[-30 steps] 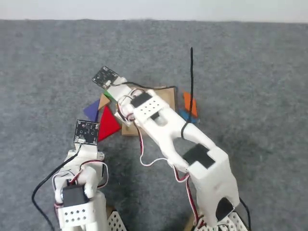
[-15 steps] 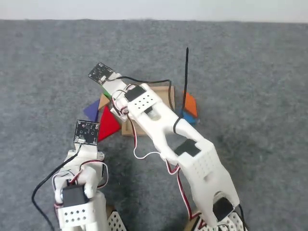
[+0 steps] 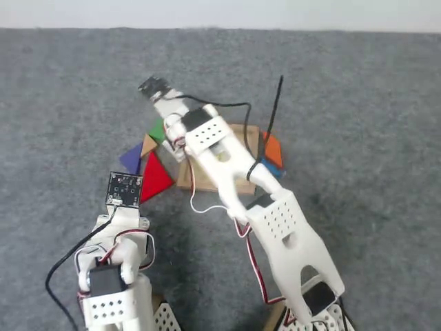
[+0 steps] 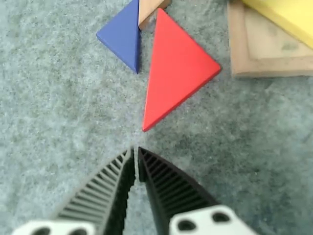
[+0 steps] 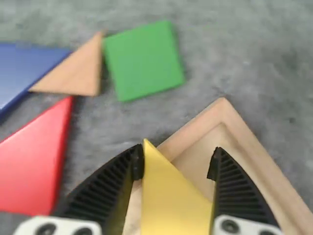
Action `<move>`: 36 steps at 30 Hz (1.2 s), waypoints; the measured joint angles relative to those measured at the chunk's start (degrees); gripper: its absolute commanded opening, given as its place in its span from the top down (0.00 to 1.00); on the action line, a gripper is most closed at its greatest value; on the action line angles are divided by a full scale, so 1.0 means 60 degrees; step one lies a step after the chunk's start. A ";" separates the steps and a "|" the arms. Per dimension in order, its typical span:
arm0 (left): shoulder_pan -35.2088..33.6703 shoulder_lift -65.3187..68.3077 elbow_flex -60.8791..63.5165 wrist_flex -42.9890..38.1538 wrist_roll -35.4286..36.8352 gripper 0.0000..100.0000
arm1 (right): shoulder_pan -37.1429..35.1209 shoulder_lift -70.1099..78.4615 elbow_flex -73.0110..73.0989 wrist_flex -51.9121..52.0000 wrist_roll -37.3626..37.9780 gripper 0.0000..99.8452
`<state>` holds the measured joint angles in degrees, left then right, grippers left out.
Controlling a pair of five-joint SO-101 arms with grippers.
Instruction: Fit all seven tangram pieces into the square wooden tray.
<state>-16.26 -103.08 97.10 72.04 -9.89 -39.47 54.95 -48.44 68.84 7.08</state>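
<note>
high view, last second: the right arm has swung its wrist farther out over the square wooden tray (image 3: pixel 249 129), and the green square (image 3: pixel 157 131), covered by the arm before, now shows on the carpet beside the tray's far corner. the left arm has not shifted. right gripper (image 5: pixel 177 156): fingers spread, standing over that tray corner, with the yellow triangle (image 5: pixel 166 200) lying between them; one finger touches its edge, the other is apart from it, so nothing is pinched. left gripper (image 4: pixel 136 152): fingers pressed almost together on nothing, hovering just short of the point of the red triangle (image 4: pixel 176 68). judgement: the yellow piece is being seated into its corner, and the other six are not yet in. the right wrist view shows the yellow tip poking out over the rim, which the arm hides from above. the left wrist view shows the blue piece (image 4: pixel 124 36) a little apart from the red one. the high view alone shows the orange piece (image 3: pixel 273 148) and a second blue piece (image 3: pixel 270 167) beyond the tray's opposite side.
</note>
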 measured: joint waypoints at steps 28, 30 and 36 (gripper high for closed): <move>-0.0059 0.0000 0.0000 0.0000 0.0000 0.99 | 0.1421 0.0322 -0.1597 0.1055 -0.1260 0.94; -0.0059 0.0000 0.0000 0.0000 0.0000 0.99 | 0.1451 0.0308 -0.2066 0.1597 -0.0879 0.94; -0.0059 0.0000 0.0000 0.0000 0.0000 0.99 | 0.1875 -0.0161 -0.4278 0.4220 0.0864 0.95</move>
<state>-16.62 -103.08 97.10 72.04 -9.89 -28.22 53.98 -74.11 94.15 12.26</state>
